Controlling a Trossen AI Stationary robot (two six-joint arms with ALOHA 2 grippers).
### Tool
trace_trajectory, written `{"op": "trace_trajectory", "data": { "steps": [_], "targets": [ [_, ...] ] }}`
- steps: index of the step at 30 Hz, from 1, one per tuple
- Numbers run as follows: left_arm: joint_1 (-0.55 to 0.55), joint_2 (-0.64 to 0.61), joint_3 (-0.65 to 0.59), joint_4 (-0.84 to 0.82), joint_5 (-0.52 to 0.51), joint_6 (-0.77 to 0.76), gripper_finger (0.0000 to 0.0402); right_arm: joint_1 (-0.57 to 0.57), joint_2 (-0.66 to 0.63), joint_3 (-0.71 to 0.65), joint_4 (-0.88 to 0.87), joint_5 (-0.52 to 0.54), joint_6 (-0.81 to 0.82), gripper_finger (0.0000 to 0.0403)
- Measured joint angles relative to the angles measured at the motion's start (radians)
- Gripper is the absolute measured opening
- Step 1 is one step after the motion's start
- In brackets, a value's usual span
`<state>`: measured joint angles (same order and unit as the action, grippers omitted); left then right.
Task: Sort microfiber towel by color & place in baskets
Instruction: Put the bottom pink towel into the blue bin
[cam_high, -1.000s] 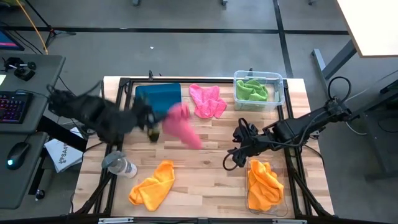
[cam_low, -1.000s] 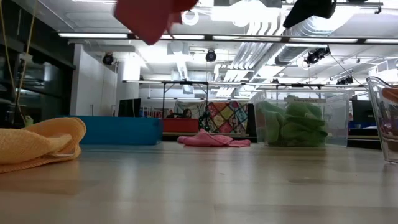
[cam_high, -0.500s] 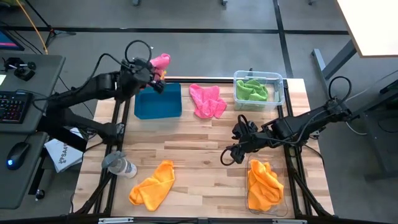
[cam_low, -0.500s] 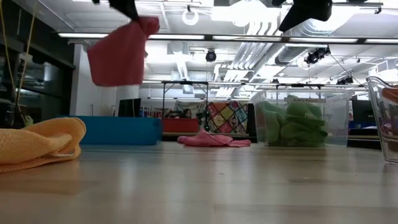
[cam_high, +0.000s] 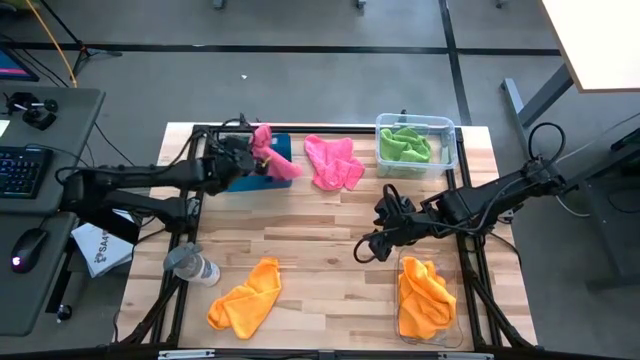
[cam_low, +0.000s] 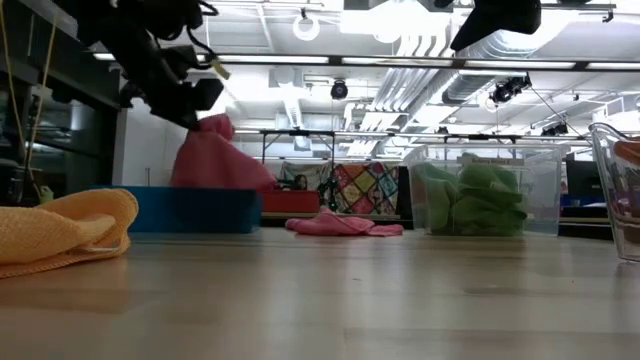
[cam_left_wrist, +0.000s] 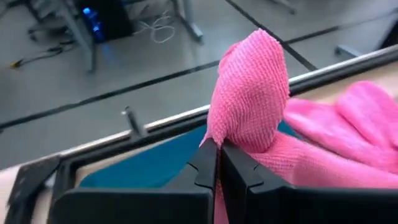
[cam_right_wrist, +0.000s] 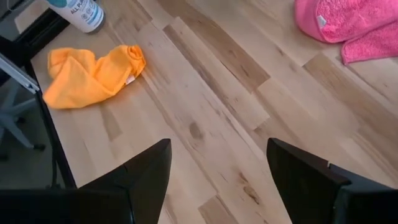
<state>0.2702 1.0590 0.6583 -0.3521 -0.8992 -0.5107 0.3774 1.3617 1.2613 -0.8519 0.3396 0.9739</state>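
Observation:
My left gripper (cam_high: 250, 150) is shut on a hot pink towel (cam_high: 273, 160) over the teal-blue tray (cam_high: 240, 170) at the table's far left. In the low view the pink towel (cam_low: 215, 160) hangs from the left gripper (cam_low: 195, 100) down to the tray (cam_low: 190, 210). A second pink towel (cam_high: 333, 162) lies on the table beside the tray. Green towels (cam_high: 405, 145) fill the far clear bin (cam_high: 448, 140). One orange towel (cam_high: 247, 296) lies near the front edge, another (cam_high: 424, 296) in the near right bin. My right gripper (cam_high: 372, 245) hovers open above the table's middle right. My left gripper pinches the pink towel between its two shut fingers (cam_left_wrist: 208, 165) at a bunched fold near the towel's top (cam_left_wrist: 245, 134). A hump of cloth stands up past the fingertips. The rest hangs slack below, its lower part (cam_high: 283, 170) lying on the tray's right end.
A grey-capped clear bottle (cam_high: 192, 265) stands at the table's left edge. A dark frame rail (cam_high: 200, 135) runs around the tabletop. Bare wood (cam_high: 320, 230) shows between the tray, the right gripper and the orange towel. A desk with a keyboard stands left of the table.
My left gripper carried the pink towel from above the table's middle left toward the far edge, swinging out past the tray, then came back toward the near side and down over the tray. The towel, first lifted clear and swinging, now reaches the tray. The right arm kept still.

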Motion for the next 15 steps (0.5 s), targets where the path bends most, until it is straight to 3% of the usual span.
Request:
{"op": "trace_trajectory", "data": {
  "steps": [4, 7, 11, 15],
  "targets": [
    [0.012, -0.043, 0.003, -0.002, -0.047, 0.061, 0.0, 0.012, 0.0, 0.0, 0.001, 0.007, 0.017, 0.0261],
    [0.027, -0.073, 0.003, -0.078, 0.005, 0.155, 0.0, 0.017, 0.0, 0.0, 0.002, 0.024, 0.032, 0.0261],
    [0.061, -0.078, 0.001, -0.283, 0.057, 0.033, 0.0, 0.018, 0.0, 0.0, 0.003, 0.067, 0.04, 0.0261],
    [0.125, -0.038, 0.001, -0.282, 0.209, -0.02, 0.0, 0.016, 0.0, 0.0, 0.003, 0.11, 0.042, 0.0261]
  ]
}}
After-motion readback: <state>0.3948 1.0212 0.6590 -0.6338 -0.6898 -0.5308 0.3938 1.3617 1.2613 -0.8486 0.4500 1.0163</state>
